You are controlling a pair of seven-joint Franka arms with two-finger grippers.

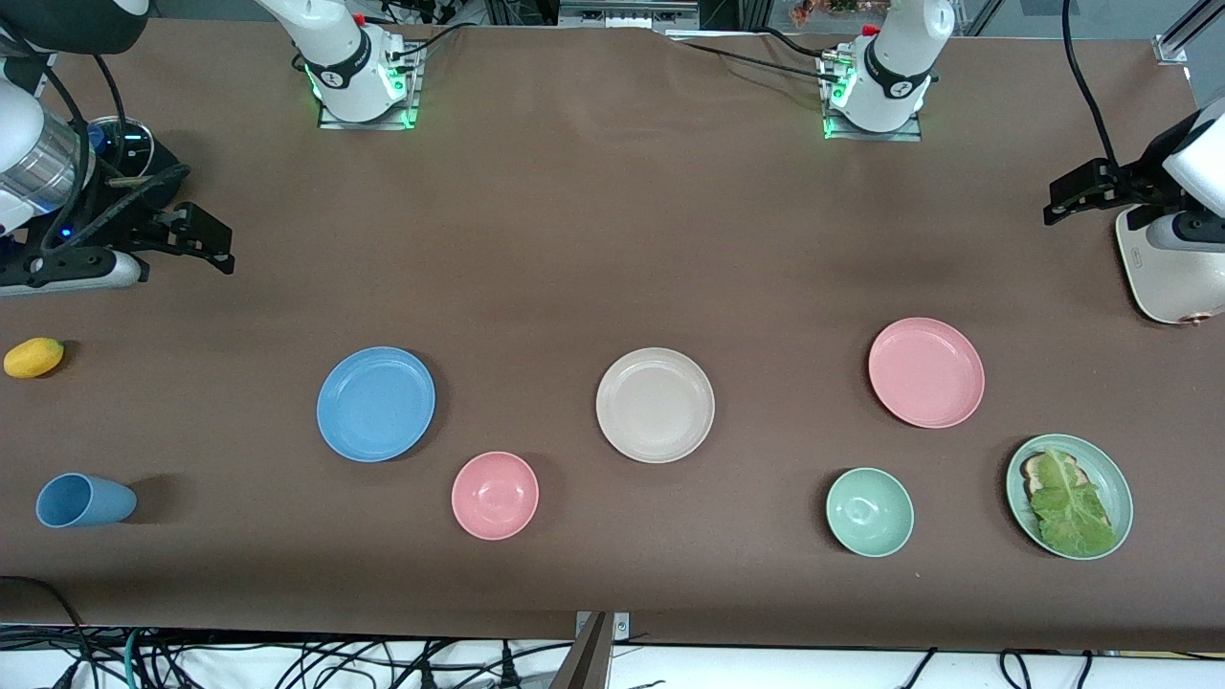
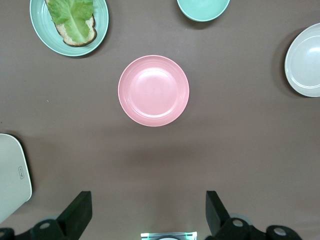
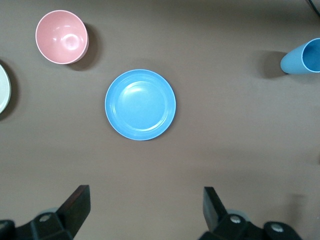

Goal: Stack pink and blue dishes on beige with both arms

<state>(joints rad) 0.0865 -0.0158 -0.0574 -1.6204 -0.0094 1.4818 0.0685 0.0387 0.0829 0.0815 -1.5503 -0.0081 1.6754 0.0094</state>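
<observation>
The left gripper [image 2: 147, 215] hangs high over the table [image 1: 574, 239], jaws spread wide and holding nothing. The pink plate [image 1: 925, 372] lies flat toward the left arm's end. The right gripper [image 3: 145, 212] hangs with jaws wide too, empty. The blue plate [image 1: 375, 403] lies toward the right arm's end. The beige plate [image 1: 655, 405] sits between them, apart from both.

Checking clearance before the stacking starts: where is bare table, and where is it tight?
A broad bare band lies between the arm bases and the row of blue plate, beige plate and pink plate. Gaps between those plates are also free. It is tighter nearer the camera, around the pink bowl, green bowl and lettuce plate.
</observation>
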